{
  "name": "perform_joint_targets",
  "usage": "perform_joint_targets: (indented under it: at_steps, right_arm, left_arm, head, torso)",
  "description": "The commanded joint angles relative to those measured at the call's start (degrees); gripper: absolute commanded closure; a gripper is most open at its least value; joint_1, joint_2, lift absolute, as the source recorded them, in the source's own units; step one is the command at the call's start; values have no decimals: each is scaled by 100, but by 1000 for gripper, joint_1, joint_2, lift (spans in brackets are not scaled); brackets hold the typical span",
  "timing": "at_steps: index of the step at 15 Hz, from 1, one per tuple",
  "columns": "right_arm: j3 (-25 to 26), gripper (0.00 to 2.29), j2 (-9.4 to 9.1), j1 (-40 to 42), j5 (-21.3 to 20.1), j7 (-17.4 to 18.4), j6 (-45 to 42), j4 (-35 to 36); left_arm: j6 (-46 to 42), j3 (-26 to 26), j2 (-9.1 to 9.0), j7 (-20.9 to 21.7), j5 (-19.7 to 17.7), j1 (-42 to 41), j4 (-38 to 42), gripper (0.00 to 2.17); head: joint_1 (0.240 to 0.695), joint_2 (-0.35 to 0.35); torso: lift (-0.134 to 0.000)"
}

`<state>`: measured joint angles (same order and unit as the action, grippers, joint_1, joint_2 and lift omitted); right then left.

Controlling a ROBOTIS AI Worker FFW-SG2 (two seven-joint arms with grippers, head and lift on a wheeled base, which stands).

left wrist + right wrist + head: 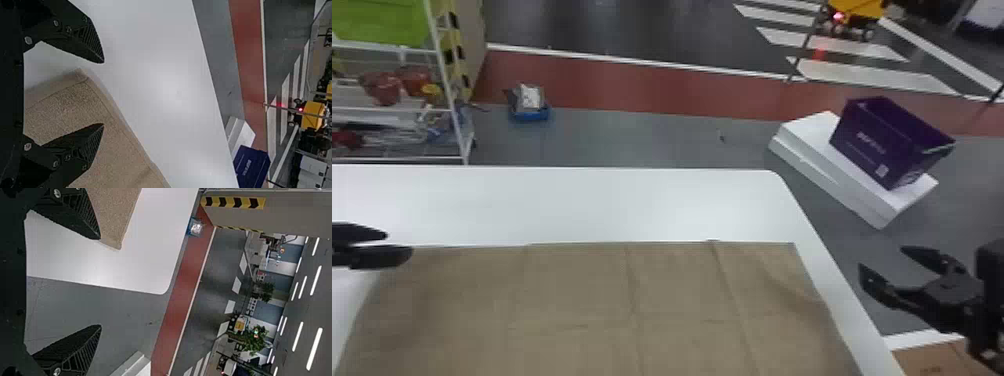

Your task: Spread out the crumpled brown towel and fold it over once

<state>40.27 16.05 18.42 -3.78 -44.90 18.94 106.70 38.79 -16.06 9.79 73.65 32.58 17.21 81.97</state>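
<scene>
A brown towel [572, 290] is lying spread out across a white table [632, 200], its far edge running near and roughly in line with the table's far edge. Creases are crossing the cloth lengthwise and sideways, and a soft ripple is showing toward its far right corner. The near part of the towel is running out of the head view at the bottom.

At the towel's far left corner, the left gripper [399, 245] is hovering released, its two black fingers standing well apart. In the left wrist view, a corner of the cloth is pointing toward the space between the fingertips, which are holding nothing.

On the opposite side, the right gripper [881, 257] is hanging just past the table's right edge in the head view, likewise released, with its fingers spread wide and nothing between them.

Beyond the table, a purple box [877, 140] is sitting on white slabs [832, 170] on the gray floor [632, 135]. A blue container [532, 116] is resting on the floor near a white rack [452, 100], where a green bin [382, 20] is occupying an upper level.
</scene>
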Motion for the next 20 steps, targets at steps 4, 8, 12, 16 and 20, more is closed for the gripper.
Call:
perform_joint_targets:
  at_steps: [4, 8, 12, 16, 20]
  right_arm:
    - [-107, 80, -93, -14, -79, 43, 1, 9]
    - [-81, 80, -84, -31, -131, 69, 1, 0]
    - [-37, 80, -76, -23, -131, 69, -52, -27]
    - [-10, 80, -40, -40, -131, 69, -105, -62]
    - [-46, 80, -40, -67, -131, 87, -105, -70]
  left_arm:
    - [-50, 182, 155, 35, 240, 159, -295, 427]
    - [-261, 270, 111, -88, 345, 256, -471, 458]
    - [-367, 437, 93, -308, 556, 291, -673, 518]
    - [-367, 411, 137, -308, 626, 274, -691, 518]
    - [-367, 375, 129, -220, 626, 238, -647, 984]
  head:
    - [695, -239]
    - [695, -233]
    - [695, -238]
    - [695, -244]
    - [695, -239]
  torso:
    - [-123]
    - [-123]
    - [-123]
    - [-123]
    - [-123]
